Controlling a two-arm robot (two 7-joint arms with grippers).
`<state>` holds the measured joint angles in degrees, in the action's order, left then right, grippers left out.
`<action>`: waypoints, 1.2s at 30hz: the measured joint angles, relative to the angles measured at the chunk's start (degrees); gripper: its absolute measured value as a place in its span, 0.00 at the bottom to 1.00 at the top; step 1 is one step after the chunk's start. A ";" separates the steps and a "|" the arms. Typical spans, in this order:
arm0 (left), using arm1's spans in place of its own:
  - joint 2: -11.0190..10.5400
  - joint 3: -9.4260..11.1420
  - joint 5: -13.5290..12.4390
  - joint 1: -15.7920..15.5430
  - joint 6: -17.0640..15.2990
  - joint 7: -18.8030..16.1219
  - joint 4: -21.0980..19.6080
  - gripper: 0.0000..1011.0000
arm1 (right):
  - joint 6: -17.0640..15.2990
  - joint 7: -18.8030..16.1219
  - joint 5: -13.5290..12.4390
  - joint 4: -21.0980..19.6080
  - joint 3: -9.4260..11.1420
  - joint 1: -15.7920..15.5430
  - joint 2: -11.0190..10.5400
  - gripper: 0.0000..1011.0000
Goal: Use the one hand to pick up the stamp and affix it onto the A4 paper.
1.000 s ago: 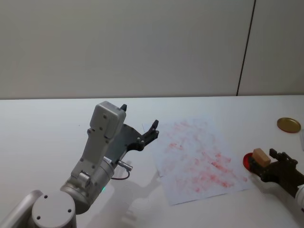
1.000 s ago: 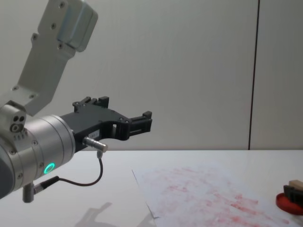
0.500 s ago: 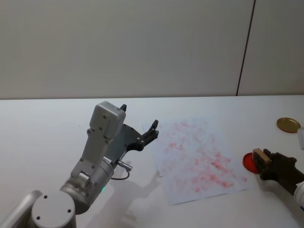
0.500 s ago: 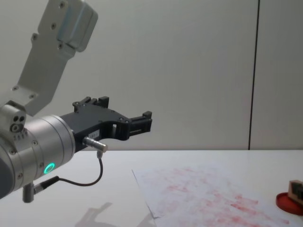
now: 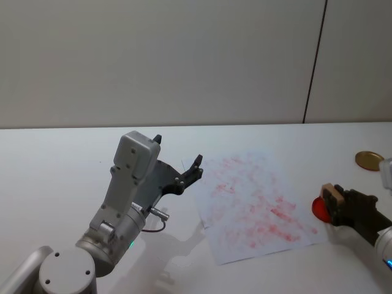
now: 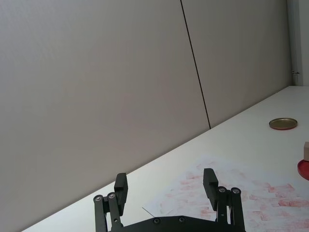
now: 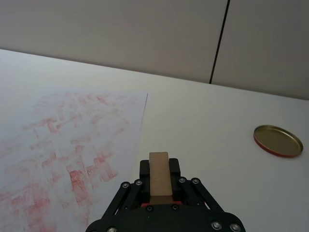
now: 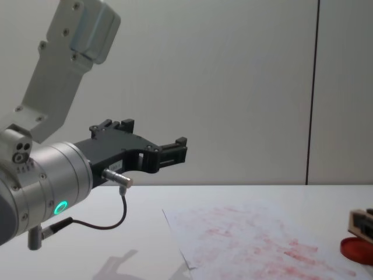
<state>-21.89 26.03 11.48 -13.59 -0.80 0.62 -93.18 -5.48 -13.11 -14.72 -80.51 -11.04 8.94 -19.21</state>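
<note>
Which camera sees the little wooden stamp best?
The right wrist view: the stamp sits close and whole between the right gripper's fingers. The head view shows it small; the chest and left wrist views cut it off.

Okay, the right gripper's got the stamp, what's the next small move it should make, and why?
Probably carry the stamp toward the robot's left, over the A4 paper, then lower it. The right gripper is shut on it just above the red ink pad, beside the paper's right edge, not yet over the sheet. The left gripper hangs open off the paper's left side.
</note>
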 joint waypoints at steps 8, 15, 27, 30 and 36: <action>0.00 0.00 0.00 0.00 0.00 0.00 0.00 0.98 | 0.96 -2.06 0.68 -2.29 -0.59 0.00 0.28 0.22; 0.00 0.00 0.00 0.00 0.00 0.00 0.00 0.98 | 0.49 -4.06 1.02 -4.07 -1.49 0.07 0.91 0.22; 0.00 0.00 0.00 0.00 0.00 0.00 0.00 0.98 | -1.65 -5.86 1.90 -4.95 -2.75 -0.50 1.41 0.22; 0.00 0.00 0.00 0.00 0.00 0.00 0.00 0.98 | -2.10 -6.09 2.08 -5.08 -2.92 -0.86 1.37 0.22; 0.00 0.00 0.00 0.00 0.00 0.00 0.00 0.98 | -2.64 -6.40 2.29 -5.37 -3.24 -1.79 1.11 0.22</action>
<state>-21.89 26.02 11.48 -13.59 -0.80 0.62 -93.18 -8.13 -19.50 -12.43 -85.89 -14.29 7.15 -18.10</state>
